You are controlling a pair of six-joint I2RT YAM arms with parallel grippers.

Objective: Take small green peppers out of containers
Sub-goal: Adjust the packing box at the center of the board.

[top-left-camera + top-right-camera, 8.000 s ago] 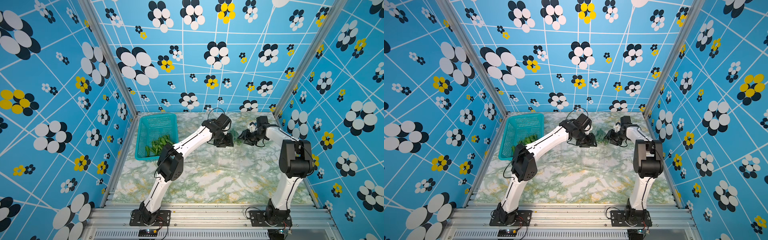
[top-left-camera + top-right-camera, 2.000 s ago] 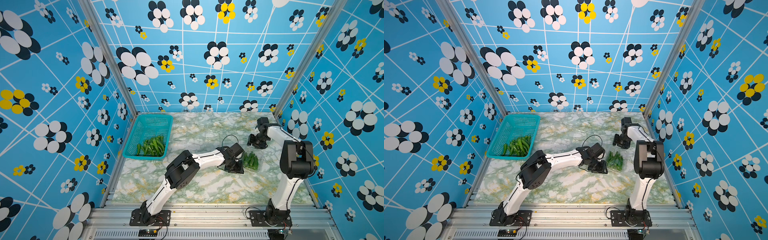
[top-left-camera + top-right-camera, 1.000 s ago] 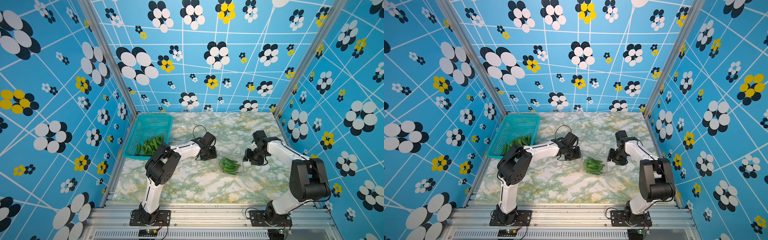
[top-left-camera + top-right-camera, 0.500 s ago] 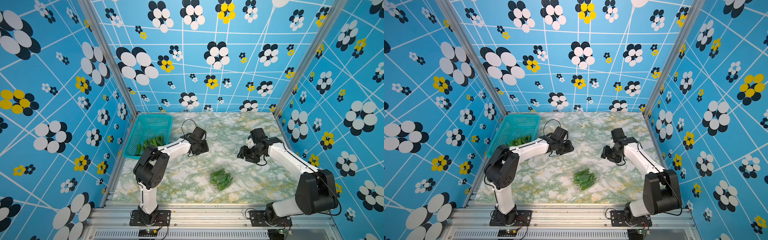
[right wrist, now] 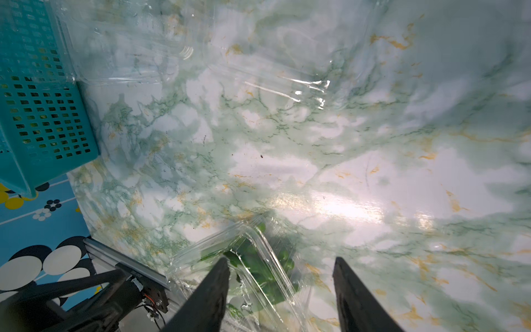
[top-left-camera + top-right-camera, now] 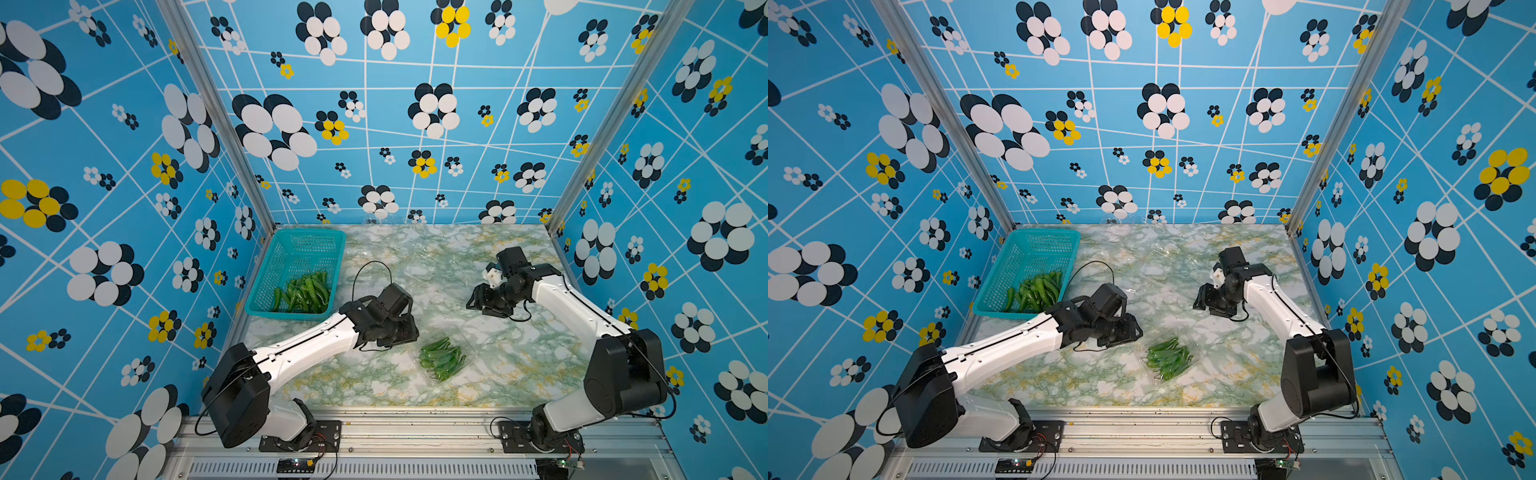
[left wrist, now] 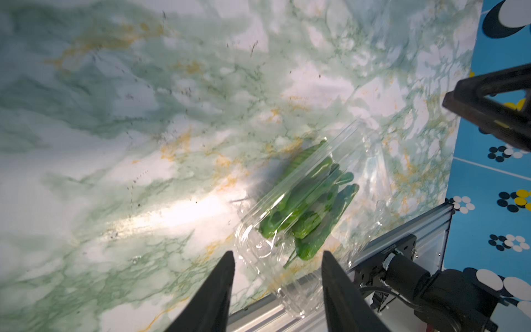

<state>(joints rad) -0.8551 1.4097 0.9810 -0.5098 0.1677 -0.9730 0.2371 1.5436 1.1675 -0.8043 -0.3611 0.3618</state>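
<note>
At the far left of the marbled green-and-white table (image 6: 511, 365), a teal perforated basket (image 6: 299, 251) sits against the side wall. A heap of small green peppers (image 6: 305, 293) lies in its near end.

Just right of the basket's near corner, the left gripper (image 6: 409, 334) hangs low over the table. In its wrist view the two dark fingers (image 7: 218, 287) stand well apart with nothing between them. They point toward a clear container (image 7: 255, 250) that is near them but not touching.

That container lies toward the front middle of the table, angled to the front rail. A bunch of peppers (image 6: 440, 358) is inside it (glossy, stems pointing mixed ways). Its thin lid looks at least partly lifted, though the clear plastic makes this hard to judge.

Farther back, two empty clear containers (image 5: 287, 57) (image 5: 115, 51) lie on the table. One is beside the basket's wall, the other more toward the middle. In both top views they are only faint outlines (image 6: 1163, 255).

To the right, the right gripper (image 6: 478, 300) is above the table, well apart from the filled container. Its fingers (image 5: 212, 293) are spread wide and hold nothing.

The only writing is small white print on the black base plate (image 7: 386, 250) at the rail, and it is too small to read.
</note>
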